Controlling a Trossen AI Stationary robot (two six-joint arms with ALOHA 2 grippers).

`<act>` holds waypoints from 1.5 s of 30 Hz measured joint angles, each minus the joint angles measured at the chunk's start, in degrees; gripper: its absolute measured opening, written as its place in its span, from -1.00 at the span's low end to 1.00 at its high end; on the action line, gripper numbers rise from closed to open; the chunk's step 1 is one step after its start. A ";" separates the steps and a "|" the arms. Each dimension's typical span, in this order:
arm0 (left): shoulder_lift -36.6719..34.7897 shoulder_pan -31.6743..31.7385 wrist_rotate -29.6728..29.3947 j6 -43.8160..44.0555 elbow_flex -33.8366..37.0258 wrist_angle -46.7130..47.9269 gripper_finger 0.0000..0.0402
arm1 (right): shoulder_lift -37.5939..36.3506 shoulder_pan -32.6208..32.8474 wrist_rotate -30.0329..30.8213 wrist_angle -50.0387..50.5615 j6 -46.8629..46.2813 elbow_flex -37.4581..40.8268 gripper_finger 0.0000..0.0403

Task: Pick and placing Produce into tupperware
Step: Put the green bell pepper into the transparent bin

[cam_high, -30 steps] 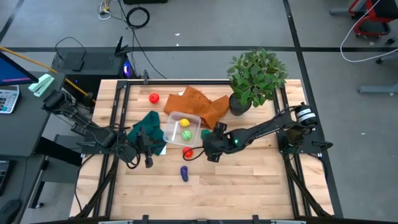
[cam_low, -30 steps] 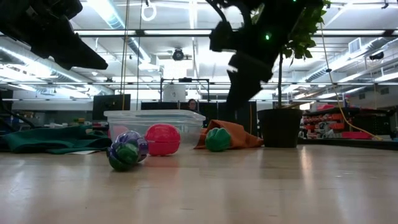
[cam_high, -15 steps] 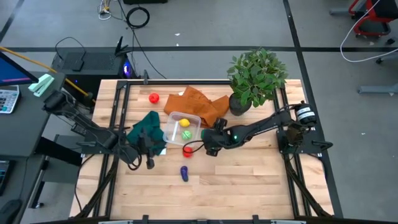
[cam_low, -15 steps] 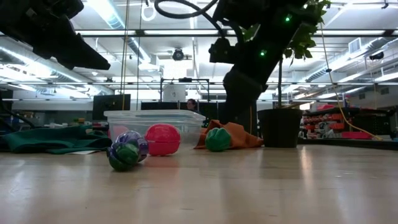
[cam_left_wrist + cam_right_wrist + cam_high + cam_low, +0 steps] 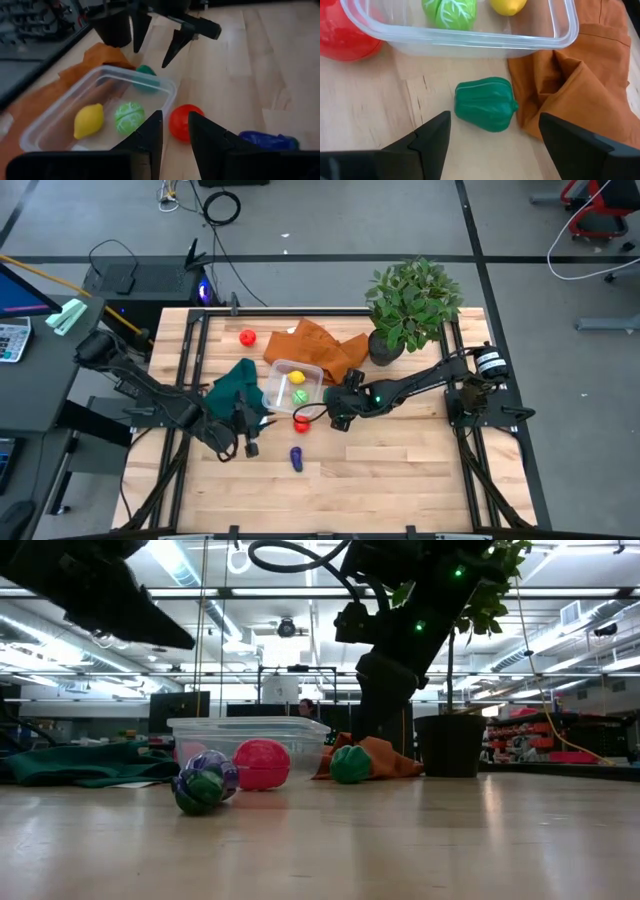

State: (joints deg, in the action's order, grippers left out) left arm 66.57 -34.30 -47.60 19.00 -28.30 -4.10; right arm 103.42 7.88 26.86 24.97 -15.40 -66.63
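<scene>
You have two pieces in the tupperware; four wait. Your right claw, fingers apart, straddles the green pepper.

I can read no text, label, brand, number or sign in any of my views. Whatever may be printed on the things in the room behind my surface is too small and blurred for me to make out.
</scene>
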 joint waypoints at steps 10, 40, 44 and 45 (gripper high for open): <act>7.53 0.46 -1.30 3.64 -9.78 14.27 -0.56 | 0.00 0.00 -0.30 -0.53 0.24 0.00 0.39; 8.43 0.33 -1.26 2.89 -10.33 15.46 -0.53 | 3.12 -3.72 -6.99 -5.33 3.63 0.04 0.67; 8.43 0.33 -1.26 2.99 -10.33 15.46 -0.53 | 4.36 -4.55 -8.23 -6.47 3.69 0.04 0.67; 8.43 0.33 -1.24 3.09 -10.33 15.64 -0.53 | 4.78 -4.75 -8.61 -7.34 3.70 -0.02 0.67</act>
State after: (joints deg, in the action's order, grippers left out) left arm 75.00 -33.98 -48.84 22.09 -38.63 11.54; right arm 108.20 3.13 18.25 17.63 -11.70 -66.65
